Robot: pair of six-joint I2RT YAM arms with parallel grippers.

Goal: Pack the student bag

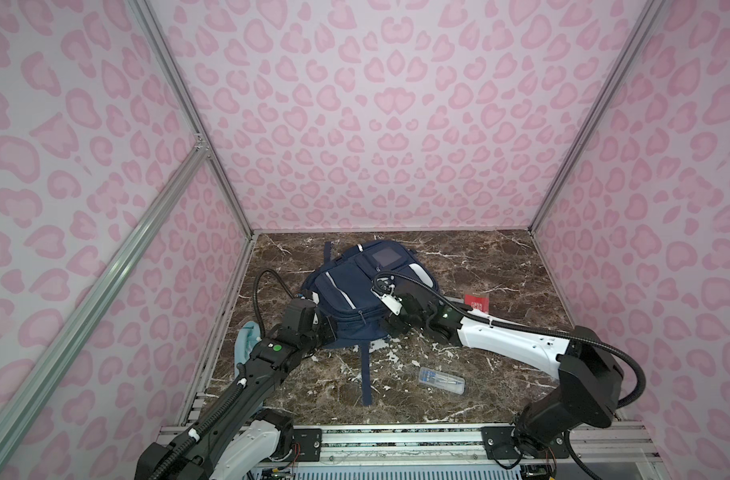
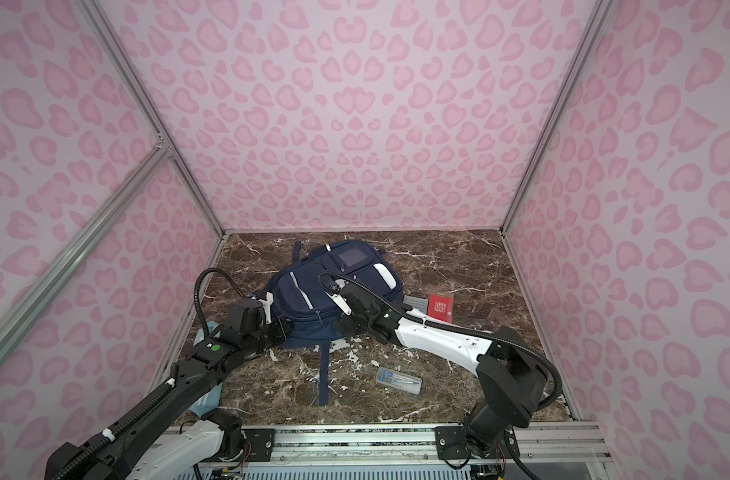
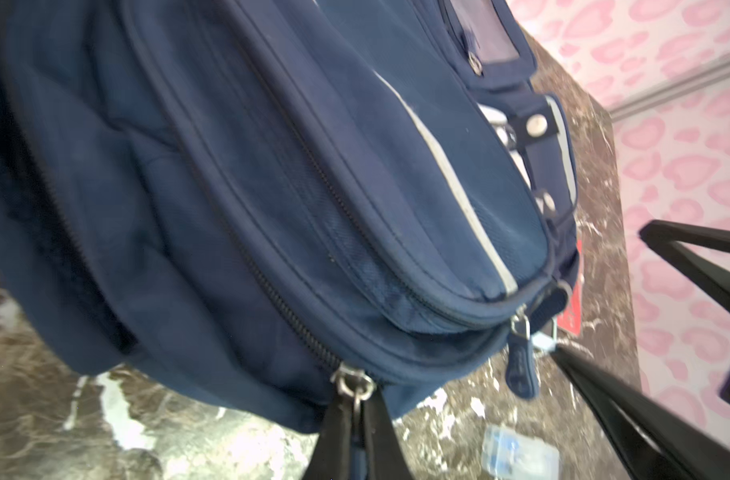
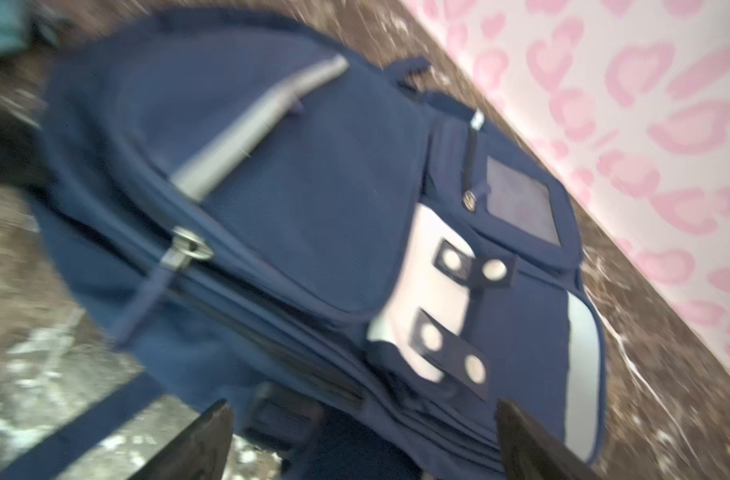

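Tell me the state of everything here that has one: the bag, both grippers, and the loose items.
student bag: lying front up, main zipper looks closed.
left gripper: shut on the zipper pull.
right gripper: open, at the bag's edge.
clear case: lying flat outside the bag.
red booklet: closed, lying flat outside the bag.

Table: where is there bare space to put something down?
Widest bare marble table: back right, between student bag, red booklet and walls. Also near front, between the bag's strap and clear case. Crowded: the bag's near edge, where the left gripper pinches a zipper pull and the right gripper hovers open.
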